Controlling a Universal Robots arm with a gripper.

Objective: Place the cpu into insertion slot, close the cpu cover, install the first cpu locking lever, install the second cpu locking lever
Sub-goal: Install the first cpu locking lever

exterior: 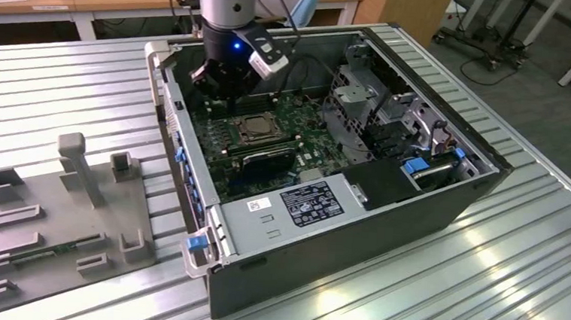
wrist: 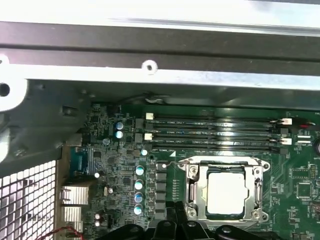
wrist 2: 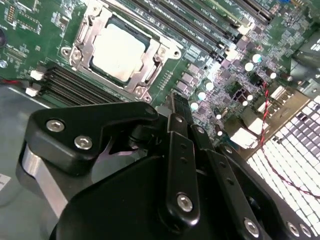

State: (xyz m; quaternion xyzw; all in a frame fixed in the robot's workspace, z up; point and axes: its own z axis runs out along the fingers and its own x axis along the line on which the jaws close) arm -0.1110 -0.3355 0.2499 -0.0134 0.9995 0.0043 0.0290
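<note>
Hovering tool nr cpu; cpu cover lying flat around it.

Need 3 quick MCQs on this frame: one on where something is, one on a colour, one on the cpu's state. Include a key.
1. Where is the grey fixture tray?
A. On the table, to the exterior view's left of the computer case
B. Inside the computer case
C. On top of the case

2. What colour is the circuit board around the insertion slot?
A. Red
B. Green
C. White

3. What state is the cpu in?
A. Held in the gripper
B. Lying on the table
C. Seated in the insertion slot

Key:
1 A: the grey fixture tray lies on the table beside the computer case.
2 B: the circuit board is green in both wrist views.
3 C: the silver cpu sits within the metal rim of the insertion slot.
</note>
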